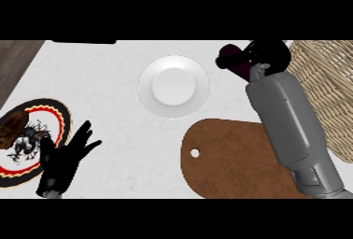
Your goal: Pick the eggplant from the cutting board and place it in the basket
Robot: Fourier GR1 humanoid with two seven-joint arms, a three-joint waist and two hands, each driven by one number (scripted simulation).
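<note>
Right hand [267, 52]: I am holding it at the far edge of the counter [103, 84], just left of the basket, fingers curled round the eggplant
Eggplant [233, 57]: dark purple, lifted off the cutting board, one end jutting leftward out of the fist; the rest is hidden behind the fingers
Cutting board [234, 163]: brown, at the near edge of the counter, bare of the eggplant, my right forearm [293, 121] crossing its right side
Basket [324, 88]: woven, at the right edge of the counter; its left rim is lying just beside the hand, and I am not yet over its opening
Plate [173, 86]: white, between the far edge and the board, sitting just left of the carried load
Left hand [66, 156]: resting near the left edge, fingers straight and spread, partly over a patterned plate [48, 116]
Risk, rim: I am judging that a low sideways move could knock the eggplant against the basket wall and tip the basket
Risk, release: letting go before clearing the rim would likely send it onto the counter or the white plate
Risk, grip: I cannot tell how much of the eggplant is enclosed, so slipping is possible
</note>
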